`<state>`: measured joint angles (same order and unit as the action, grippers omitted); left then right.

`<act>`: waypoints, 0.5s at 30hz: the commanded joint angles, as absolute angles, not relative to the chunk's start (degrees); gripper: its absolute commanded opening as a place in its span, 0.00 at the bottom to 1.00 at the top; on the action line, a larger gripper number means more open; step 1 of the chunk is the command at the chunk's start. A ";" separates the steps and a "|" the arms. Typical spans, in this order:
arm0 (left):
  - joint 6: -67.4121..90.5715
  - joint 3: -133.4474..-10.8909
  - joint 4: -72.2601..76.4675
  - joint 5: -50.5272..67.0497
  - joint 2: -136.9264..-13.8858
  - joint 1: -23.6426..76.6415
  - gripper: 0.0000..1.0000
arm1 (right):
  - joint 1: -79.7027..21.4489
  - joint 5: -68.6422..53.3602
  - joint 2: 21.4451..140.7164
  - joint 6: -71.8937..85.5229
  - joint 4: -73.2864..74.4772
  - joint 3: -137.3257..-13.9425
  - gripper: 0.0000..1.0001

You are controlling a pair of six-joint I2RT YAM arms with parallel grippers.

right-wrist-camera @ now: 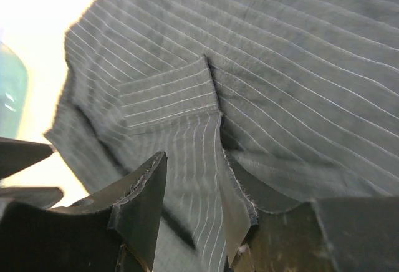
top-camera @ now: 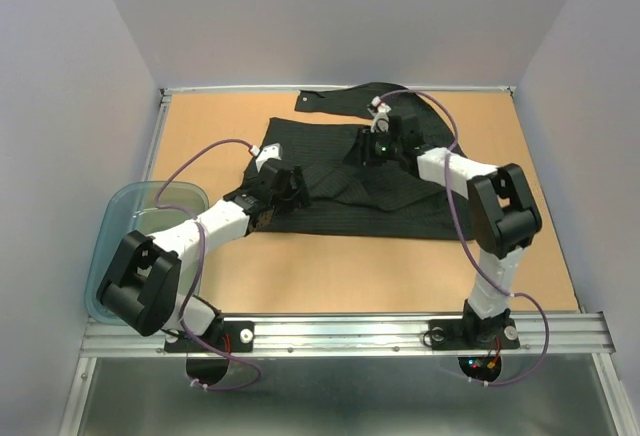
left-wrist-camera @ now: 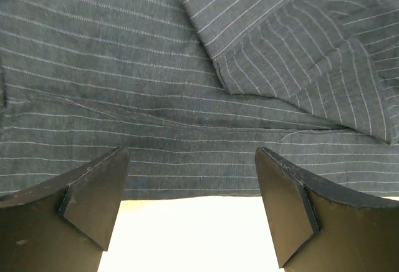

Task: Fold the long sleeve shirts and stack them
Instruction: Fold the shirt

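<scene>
At the left edge of the bench, a translucent blue-grey tub (top-camera: 120, 226) hangs partly over the side, and the left arm's elbow rises over it. Just to its right, over the bench's left half, the left gripper (top-camera: 285, 184) hovers at the near-left corner of the black pinstriped shirt (top-camera: 330, 171). Its wrist view shows the gripper (left-wrist-camera: 190, 181) with both fingers (left-wrist-camera: 93, 197) spread wide and nothing between them. The shirt's near hem (left-wrist-camera: 187, 188) crosses the gap, with the bare, brightly lit bench (left-wrist-camera: 187, 234) just below it. A folded, cuffed part of a sleeve (left-wrist-camera: 280, 35) lies on the cloth ahead.

The shirt lies spread over the middle of the bench, nearer the far edge than the near one. One sleeve (top-camera: 340, 101) stretches along the far edge toward the left.

Right of centre, the right gripper (top-camera: 379, 151) hangs over the far-middle part of the shirt. In its wrist view the gripper (right-wrist-camera: 243, 216) has its jaws partly apart. A strip of sleeve ending in a cuff (right-wrist-camera: 168, 94) runs down between the fingers (right-wrist-camera: 143, 203). Whether they pinch it or only flank it cannot be told. The right arm's elbow stands near the bench's right edge.
</scene>
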<state>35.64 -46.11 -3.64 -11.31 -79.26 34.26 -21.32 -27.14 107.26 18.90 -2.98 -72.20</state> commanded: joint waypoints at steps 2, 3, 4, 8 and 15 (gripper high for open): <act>38.15 -48.25 -3.52 -9.49 -81.03 33.93 0.93 | -23.64 -29.18 114.86 13.27 -3.16 -80.23 0.44; 38.06 -48.16 -3.52 -9.41 -81.30 33.93 0.93 | -23.90 -29.44 116.09 12.75 -3.16 -81.81 0.44; 37.88 -48.16 -3.60 -9.23 -81.56 33.84 0.93 | -24.08 -29.36 118.10 12.57 -3.16 -82.70 0.44; 37.71 -48.08 -3.69 -8.44 -82.79 33.84 0.93 | -24.61 -29.71 121.81 11.87 -3.16 -86.13 0.44; 37.44 -47.37 -3.69 -8.35 -83.06 33.75 0.93 | -25.49 -30.76 127.00 12.65 -3.16 -89.82 0.43</act>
<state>37.39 -46.13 -3.92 -8.29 -83.09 34.02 -24.69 -29.36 125.78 13.28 -1.61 -85.45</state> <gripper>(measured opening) 0.931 0.437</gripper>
